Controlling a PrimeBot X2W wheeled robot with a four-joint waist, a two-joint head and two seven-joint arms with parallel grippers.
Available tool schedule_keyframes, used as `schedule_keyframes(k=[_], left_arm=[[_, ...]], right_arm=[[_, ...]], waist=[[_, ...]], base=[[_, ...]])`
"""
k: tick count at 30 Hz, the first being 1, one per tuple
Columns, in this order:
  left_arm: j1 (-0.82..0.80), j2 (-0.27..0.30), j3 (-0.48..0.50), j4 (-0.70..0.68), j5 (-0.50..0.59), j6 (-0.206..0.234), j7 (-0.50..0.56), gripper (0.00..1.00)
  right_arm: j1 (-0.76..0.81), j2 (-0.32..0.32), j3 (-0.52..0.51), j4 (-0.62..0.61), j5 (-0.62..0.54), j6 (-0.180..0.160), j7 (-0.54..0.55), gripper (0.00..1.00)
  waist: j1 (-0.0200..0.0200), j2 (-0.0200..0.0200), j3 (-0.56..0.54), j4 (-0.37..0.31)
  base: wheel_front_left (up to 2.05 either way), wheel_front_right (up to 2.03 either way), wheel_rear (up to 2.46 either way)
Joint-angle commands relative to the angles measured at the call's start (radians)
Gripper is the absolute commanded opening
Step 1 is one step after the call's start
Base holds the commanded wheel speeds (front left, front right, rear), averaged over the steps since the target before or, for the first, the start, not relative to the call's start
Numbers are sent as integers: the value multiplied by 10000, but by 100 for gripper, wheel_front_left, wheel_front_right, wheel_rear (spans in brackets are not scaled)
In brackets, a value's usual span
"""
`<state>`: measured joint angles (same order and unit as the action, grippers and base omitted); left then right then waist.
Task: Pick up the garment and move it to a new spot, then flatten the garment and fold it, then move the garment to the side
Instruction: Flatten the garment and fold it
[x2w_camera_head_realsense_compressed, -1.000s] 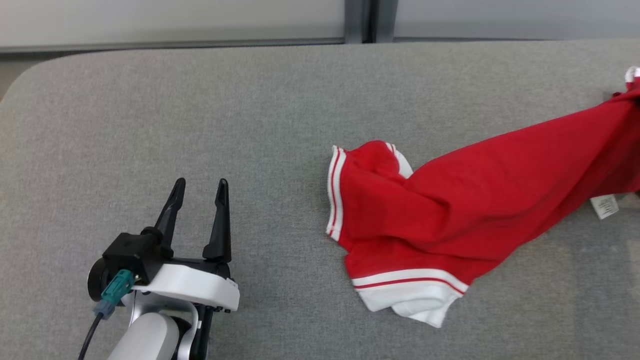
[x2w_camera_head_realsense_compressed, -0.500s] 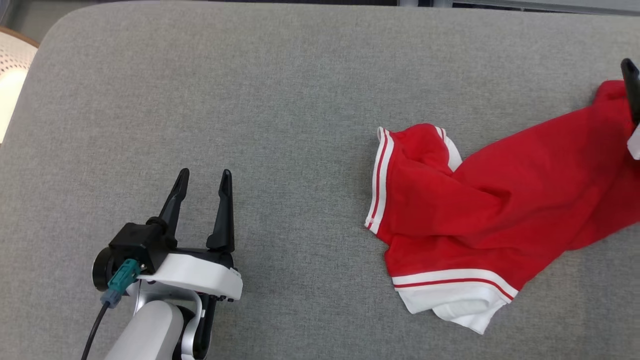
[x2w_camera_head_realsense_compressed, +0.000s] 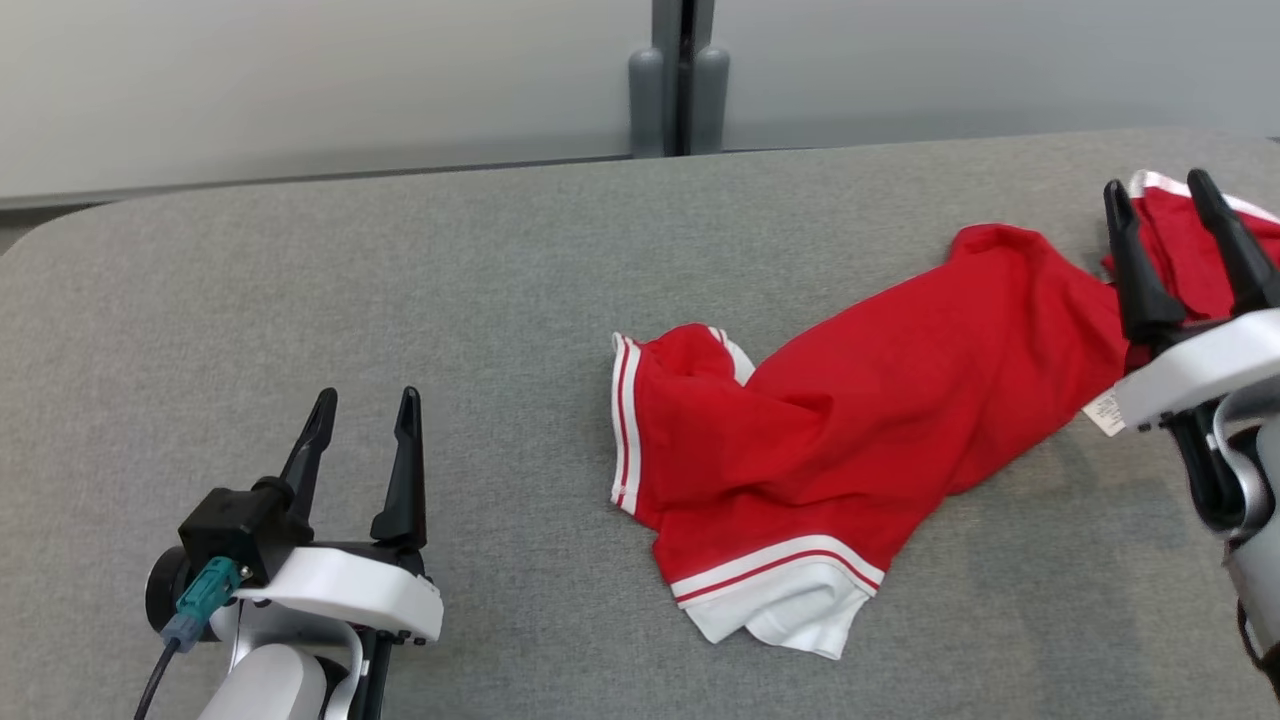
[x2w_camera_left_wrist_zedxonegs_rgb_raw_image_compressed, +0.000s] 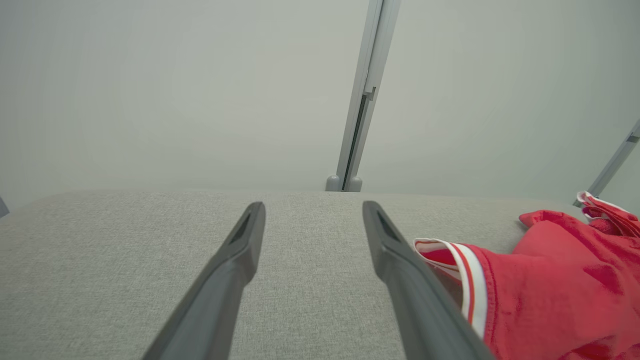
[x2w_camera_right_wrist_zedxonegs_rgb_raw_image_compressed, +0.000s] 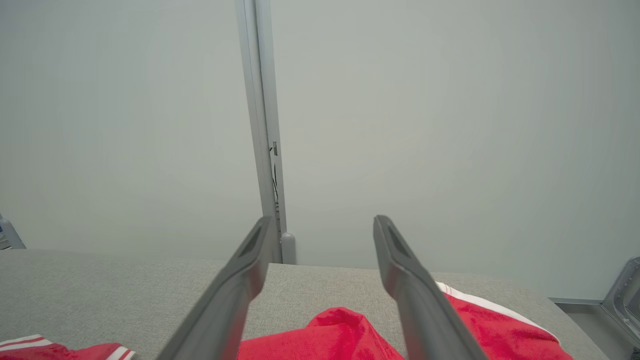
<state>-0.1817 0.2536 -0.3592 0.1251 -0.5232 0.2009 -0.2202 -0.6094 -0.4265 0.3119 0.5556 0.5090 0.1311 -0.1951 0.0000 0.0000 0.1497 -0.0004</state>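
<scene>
- The red garment (x2w_camera_head_realsense_compressed: 860, 430) with white trim lies crumpled on the grey desk (x2w_camera_head_realsense_compressed: 400, 280), stretching from the centre to the far right.
- The left gripper (x2w_camera_head_realsense_compressed: 365, 400) is at the near left with its jaws released and empty. The garment lies to its right, apart from it.
- The right gripper (x2w_camera_head_realsense_compressed: 1155, 185) is at the right edge, over the garment's far right end. Its jaws are spread and grasp nothing.

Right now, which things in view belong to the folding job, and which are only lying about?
For the job: red garment, crumpled; left gripper, open; right gripper, open.
Only background: grey padded table under the garment; grey post behind it.
</scene>
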Motion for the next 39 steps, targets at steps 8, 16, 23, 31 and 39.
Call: schedule_keyframes(k=[8, 16, 23, 31, 39], left_arm=[[652, 19, 7, -102, -219, 122, -21, 100], [971, 52, -20, -235, -312, 200, -10, 100], [711, 33, -90, -236, -309, 151, 6, 100], [421, -18, -564, 1, -430, -155, 688, 100], [-153, -280, -1518, 1016, -1073, -725, 3102, 100]], right_arm=[[3031, 861, -1437, -1847, -293, -5, -577, 100], [4587, 1544, -2366, -2982, -894, -5, -638, 100], [4607, 1784, -2539, -3573, -1193, -5, -432, 100], [4460, 1819, -2500, -3848, -1248, -5, -263, 100], [4221, 1797, -2453, -3871, -1179, -5, -216, 100]], waist=[[0, 0, -936, -890], [0, 0, -918, -1093], [0, 0, -645, -1135], [0, 0, -478, -1140], [0, 0, -96, -1625]], base=[[0, 0, 0], [0, 0, 0], [0, 0, 0], [0, 0, 0], [0, 0, 0]])
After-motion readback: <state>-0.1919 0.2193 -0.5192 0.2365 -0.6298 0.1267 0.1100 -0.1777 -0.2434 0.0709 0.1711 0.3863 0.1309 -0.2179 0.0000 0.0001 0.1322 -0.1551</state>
